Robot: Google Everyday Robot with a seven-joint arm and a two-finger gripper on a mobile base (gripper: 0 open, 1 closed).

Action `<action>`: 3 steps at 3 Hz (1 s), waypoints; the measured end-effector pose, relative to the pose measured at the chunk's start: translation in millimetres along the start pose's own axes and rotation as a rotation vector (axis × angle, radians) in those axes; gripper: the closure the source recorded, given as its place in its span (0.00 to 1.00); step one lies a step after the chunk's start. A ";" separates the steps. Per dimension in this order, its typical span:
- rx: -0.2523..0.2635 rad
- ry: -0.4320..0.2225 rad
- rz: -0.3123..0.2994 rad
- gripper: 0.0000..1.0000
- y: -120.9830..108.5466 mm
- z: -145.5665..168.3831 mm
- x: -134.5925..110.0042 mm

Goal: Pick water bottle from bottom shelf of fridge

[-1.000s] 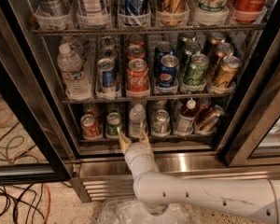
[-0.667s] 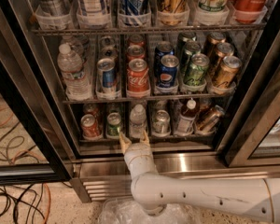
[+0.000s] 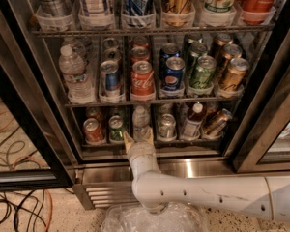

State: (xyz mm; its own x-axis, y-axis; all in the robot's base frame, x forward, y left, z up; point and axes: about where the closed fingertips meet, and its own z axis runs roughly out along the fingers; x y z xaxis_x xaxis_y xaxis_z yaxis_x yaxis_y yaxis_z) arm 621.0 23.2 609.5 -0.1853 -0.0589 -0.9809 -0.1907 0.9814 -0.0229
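Observation:
The fridge [image 3: 19,91] stands open, its black-framed door to the left. On the bottom shelf [image 3: 96,151] the small clear water bottle [image 3: 141,120] with a white cap stands upright in the middle lane. My gripper [image 3: 138,137] reaches in from below on the white arm [image 3: 203,195]. Its two tan fingers are spread, one on each side of the bottle's base. They are open and I cannot tell if they touch it.
A red can [image 3: 93,130] and a green can [image 3: 116,128] stand left of the bottle; a silver can [image 3: 166,126], a darker-labelled bottle [image 3: 193,121] and a tipped can [image 3: 216,123] stand right. A bigger water bottle [image 3: 73,74] is on the shelf above. Cables [image 3: 14,187] lie on the floor.

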 end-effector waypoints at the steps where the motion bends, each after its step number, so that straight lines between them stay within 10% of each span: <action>1: 0.045 -0.019 -0.045 0.38 -0.9 7.7 -1.4; 3: 0.206 -0.021 -0.086 0.39 -26.2 6.3 10.5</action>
State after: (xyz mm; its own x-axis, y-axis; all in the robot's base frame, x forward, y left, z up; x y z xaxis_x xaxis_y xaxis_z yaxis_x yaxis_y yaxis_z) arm 630.1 -2.0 598.5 -0.1566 -0.1427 -0.9773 -0.0039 0.9896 -0.1439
